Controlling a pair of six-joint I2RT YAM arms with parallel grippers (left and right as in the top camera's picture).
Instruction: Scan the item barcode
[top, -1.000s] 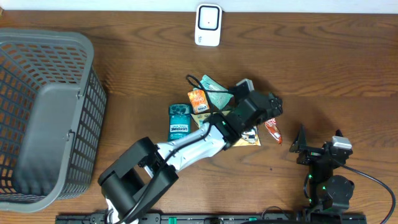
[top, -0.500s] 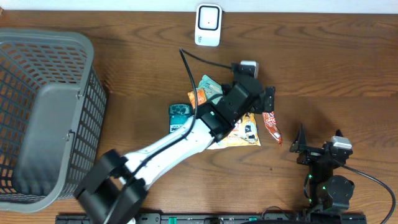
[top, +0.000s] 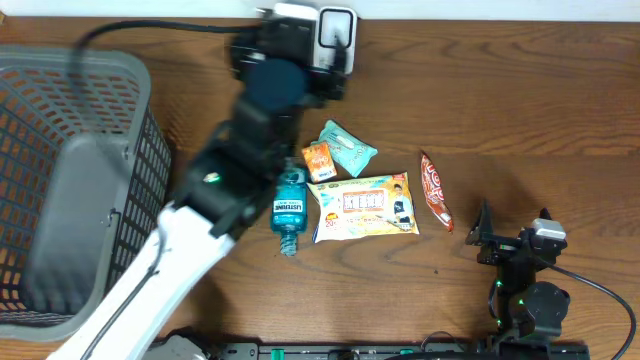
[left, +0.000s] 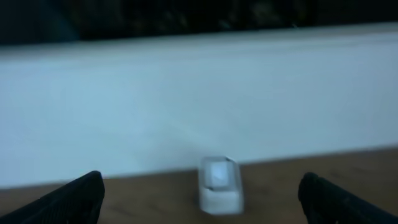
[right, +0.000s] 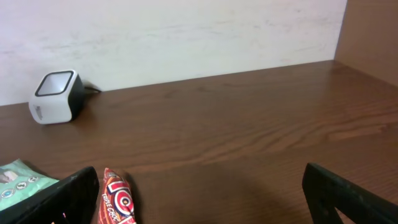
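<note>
The table (top: 560, 120) fills the overhead view, its far edge meeting a pale wall along the top of the frame. Bare wood spans the whole upper right, from the centre out to the right edge.

The basket (top: 90, 62) takes up the left side, from near the top edge down to the lower left, with its right wall just beside the left arm (top: 225, 190). That arm runs as a blurred diagonal from the bottom edge up to the top centre, crossing the strip between the basket and the items.

The items lie in a loose cluster at the centre, none of them held. The yellow pouch (top: 365, 205) lies flat, with the bottle (top: 288, 205) just left of it, partly under the arm. The red sachet (top: 435, 190) lies just right of the pouch, apart from it. Above the pouch, the teal pack (top: 348, 147) touches the orange box (top: 318, 160).

The scanner (top: 338, 35) stands at the top centre against the far edge, well apart from the items.

The left gripper (left: 200, 186) hovers in front of the scanner, fingers spread wide with nothing between them. The right gripper (right: 199, 180) sits at the lower right of the overhead view, also spread and empty, with open wood ahead of it.
</note>
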